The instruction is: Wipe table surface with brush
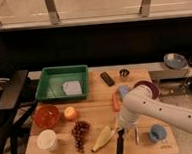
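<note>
The pale wooden table surface [100, 115] fills the middle of the camera view. The brush [118, 145] is held in my gripper, off the table near its front edge, its straight black handle pointing toward the front; its head end is hidden under my arm. My gripper [122, 125] is at the tip of the white arm that reaches in from the right. It holds the upper end of the brush, between a banana [103, 139] and a thin silver utensil [136, 135].
A green tray [45, 88] holding a cloth stands at the back left. A red bowl [46, 115], peach [70, 113], white cup [47, 140] and grapes [81, 133] are left of the brush. A blue dish [157, 133], purple plate [149, 87], carrot [115, 101] and black block [107, 78] are to the right and behind.
</note>
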You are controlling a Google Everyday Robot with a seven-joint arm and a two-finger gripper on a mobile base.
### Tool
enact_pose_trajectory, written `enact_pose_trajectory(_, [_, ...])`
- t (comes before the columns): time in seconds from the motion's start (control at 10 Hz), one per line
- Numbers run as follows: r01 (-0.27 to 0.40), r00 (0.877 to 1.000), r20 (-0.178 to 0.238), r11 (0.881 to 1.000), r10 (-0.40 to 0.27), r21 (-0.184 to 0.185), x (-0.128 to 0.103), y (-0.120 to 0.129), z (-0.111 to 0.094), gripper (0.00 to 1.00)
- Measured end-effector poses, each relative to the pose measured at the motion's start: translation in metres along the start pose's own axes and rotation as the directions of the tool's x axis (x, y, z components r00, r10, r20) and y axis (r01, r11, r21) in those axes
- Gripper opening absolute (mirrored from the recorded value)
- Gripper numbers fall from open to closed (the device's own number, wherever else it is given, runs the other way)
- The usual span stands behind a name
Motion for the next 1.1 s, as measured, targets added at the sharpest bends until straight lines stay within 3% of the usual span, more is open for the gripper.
enact_pose_trajectory(0.3, [0.035,0.998,0.052,0.999,-0.034,-0.019,0.016,-0.011,0.011,0.00])
enact_pose_trajectory(0.7, [0.067,0.995,0.080,0.998,-0.065,-0.018,0.030,-0.028,0.016,0.00])
enact_pose_trajectory(1.1, [0.106,0.986,0.124,0.994,-0.107,0.011,0.003,-0.043,0.024,0.00])
